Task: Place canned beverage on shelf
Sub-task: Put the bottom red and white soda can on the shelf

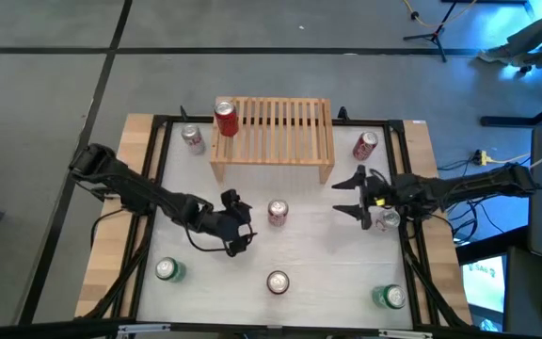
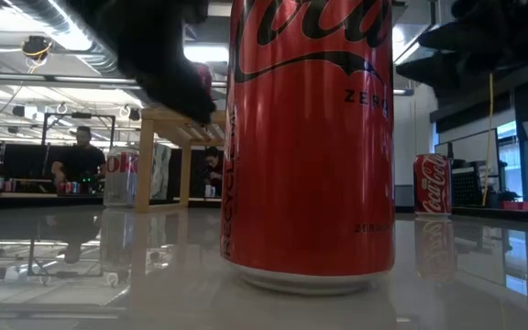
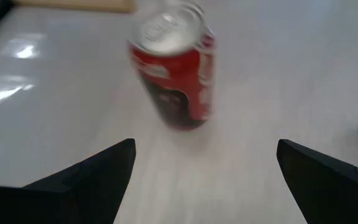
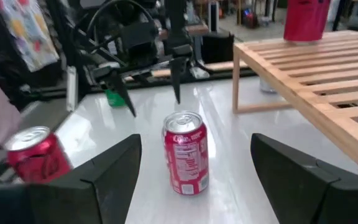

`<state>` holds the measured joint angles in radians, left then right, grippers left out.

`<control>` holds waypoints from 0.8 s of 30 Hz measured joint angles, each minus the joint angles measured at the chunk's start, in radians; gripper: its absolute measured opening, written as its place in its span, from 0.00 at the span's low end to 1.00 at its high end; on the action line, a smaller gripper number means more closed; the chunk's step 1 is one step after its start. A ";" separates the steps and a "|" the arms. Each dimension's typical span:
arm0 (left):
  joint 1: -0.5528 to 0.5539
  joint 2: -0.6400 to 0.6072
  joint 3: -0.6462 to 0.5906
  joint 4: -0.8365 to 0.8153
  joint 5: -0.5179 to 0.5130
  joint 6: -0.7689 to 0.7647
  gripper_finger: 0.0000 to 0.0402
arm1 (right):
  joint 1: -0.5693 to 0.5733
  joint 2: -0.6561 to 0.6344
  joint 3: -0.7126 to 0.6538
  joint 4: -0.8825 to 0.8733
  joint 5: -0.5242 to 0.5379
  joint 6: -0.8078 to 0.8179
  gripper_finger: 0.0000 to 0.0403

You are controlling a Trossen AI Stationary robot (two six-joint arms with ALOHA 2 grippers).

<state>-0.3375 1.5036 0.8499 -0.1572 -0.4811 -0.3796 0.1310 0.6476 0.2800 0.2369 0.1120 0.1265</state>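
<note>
While both end effectors stand open and empty, a red can [image 1: 278, 213] sits upright on the bench [image 1: 318, 268] between them.

Ahead of the left end effector [image 1: 238, 223], just beyond its spread fingers [image 3: 98, 174], stands that red can [image 3: 176, 68], untouched; the same can [image 4: 185, 152] shows past the right end effector [image 1: 354, 198], whose fingers [image 4: 294, 177] are also parted with nothing in them. Farther out from both end effectors stands the shelf [image 1: 276, 141] of pale slatted wood, with another red can [image 1: 225, 118] upright on its corner on the left end effector's side. More cans are scattered on the bench: one [image 1: 366, 144] beside the shelf's leg near the right end effector, one [image 1: 192, 137] off the shelf's other end, and one [image 1: 278, 282] at the near edge.
</note>
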 joint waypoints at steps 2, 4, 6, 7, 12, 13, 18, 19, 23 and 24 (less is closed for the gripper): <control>0.014 0.009 -0.079 0.174 -0.011 0.020 0.95 | 0.000 0.069 0.052 -0.003 0.015 0.000 0.74; 0.022 0.012 -0.150 0.331 -0.042 0.063 0.95 | 0.000 0.132 0.108 -0.010 0.000 0.000 0.74; 0.033 0.012 -0.196 0.451 -0.009 0.124 0.95 | 0.000 0.201 0.159 -0.006 -0.044 0.000 0.74; 0.043 0.011 -0.208 0.477 0.033 0.166 0.95 | 0.000 0.234 0.180 -0.018 -0.062 0.001 0.74; 0.070 0.011 -0.219 0.511 0.172 0.228 0.95 | -0.001 0.390 0.313 -0.092 -0.066 -0.011 0.74; 0.071 0.011 -0.218 0.527 0.184 0.228 0.95 | 0.000 0.417 0.336 -0.087 -0.064 -0.020 0.74; 0.078 0.011 -0.218 0.569 0.230 0.257 0.95 | 0.000 0.538 0.439 -0.088 -0.069 -0.042 0.74; 0.084 0.010 -0.218 0.575 0.279 0.256 0.95 | 0.000 0.560 0.462 -0.094 -0.072 -0.044 0.74; 0.123 0.011 -0.218 0.572 0.388 0.250 0.95 | 0.001 0.660 0.558 -0.200 -0.098 -0.050 0.74; 0.129 0.011 -0.218 0.572 0.385 0.247 0.95 | 0.000 0.689 0.579 -0.218 -0.098 -0.054 0.74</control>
<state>-0.2085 1.5143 0.6319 0.4149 -0.0956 -0.1323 0.1314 1.3364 0.8590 0.0190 0.0139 0.0729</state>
